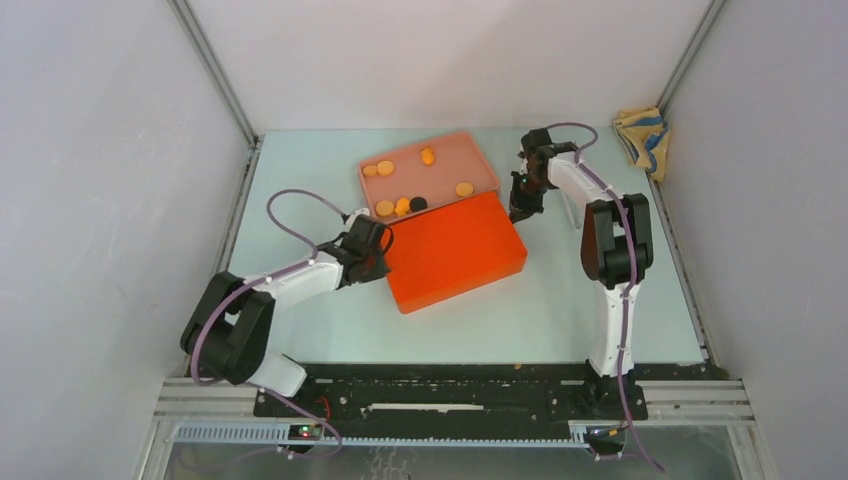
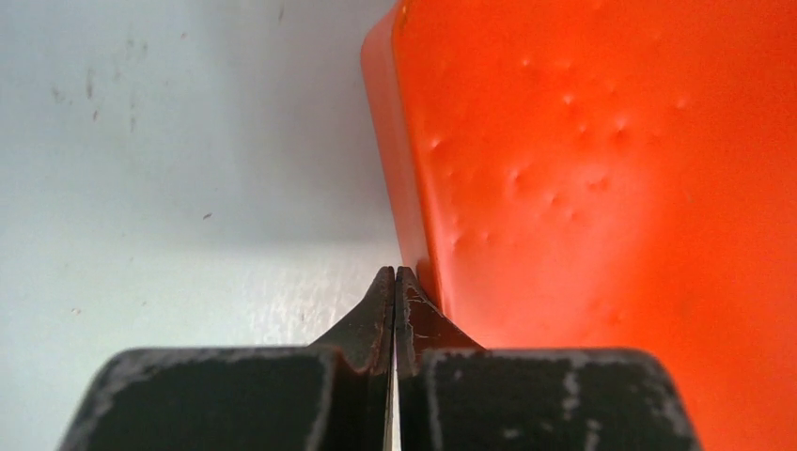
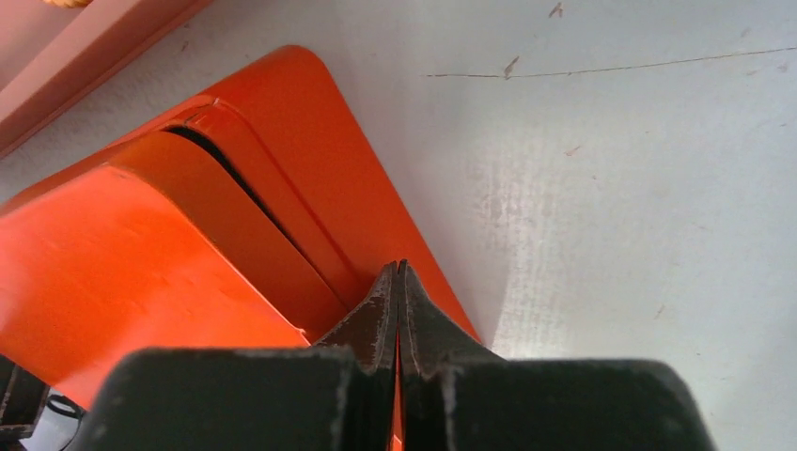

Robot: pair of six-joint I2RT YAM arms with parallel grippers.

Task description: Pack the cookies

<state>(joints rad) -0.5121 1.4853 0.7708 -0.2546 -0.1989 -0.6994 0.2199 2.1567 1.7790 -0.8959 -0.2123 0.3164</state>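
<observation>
Several orange cookies (image 1: pixel 385 168) and one black cookie (image 1: pixel 418 203) lie in the open pale pink box (image 1: pixel 482 152). The orange lid (image 1: pixel 455 250) lies flat on the table just in front of the box. My left gripper (image 1: pixel 383 250) is shut, its tips (image 2: pixel 395 272) low on the table against the lid's left edge (image 2: pixel 611 188). My right gripper (image 1: pixel 523 205) is shut, its tips (image 3: pixel 398 266) over the flange at the lid's far right corner (image 3: pixel 113 254). A bit of the pink box (image 3: pixel 94 47) shows at the top left of the right wrist view.
A folded yellow and blue cloth (image 1: pixel 640 135) lies at the back right corner. Grey walls close in the table on the left, back and right.
</observation>
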